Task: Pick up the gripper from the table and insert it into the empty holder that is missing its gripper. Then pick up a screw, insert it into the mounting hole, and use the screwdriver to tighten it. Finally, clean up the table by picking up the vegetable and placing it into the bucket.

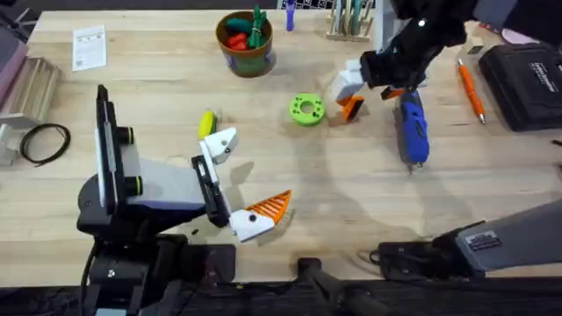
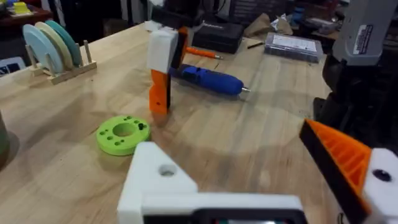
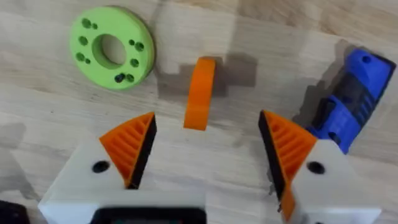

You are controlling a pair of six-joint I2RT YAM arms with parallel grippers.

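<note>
Hovering with its 2 ribbed fingers spread apart, the right gripper (image 3: 205,146) brackets the small orange gripper (image 3: 200,93) lying on the table (image 3: 186,25), the green disc (image 3: 112,47) and blue screwdriver (image 3: 351,99) flanking beyond.

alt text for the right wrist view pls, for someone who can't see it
Looking down at the wooden table, the right gripper is open, its two ribbed orange pads spread on either side of the small orange gripper lying on the wood, not touching it. A flat green disc with holes lies beyond one finger, and the blue screwdriver lies beside the other.
</note>
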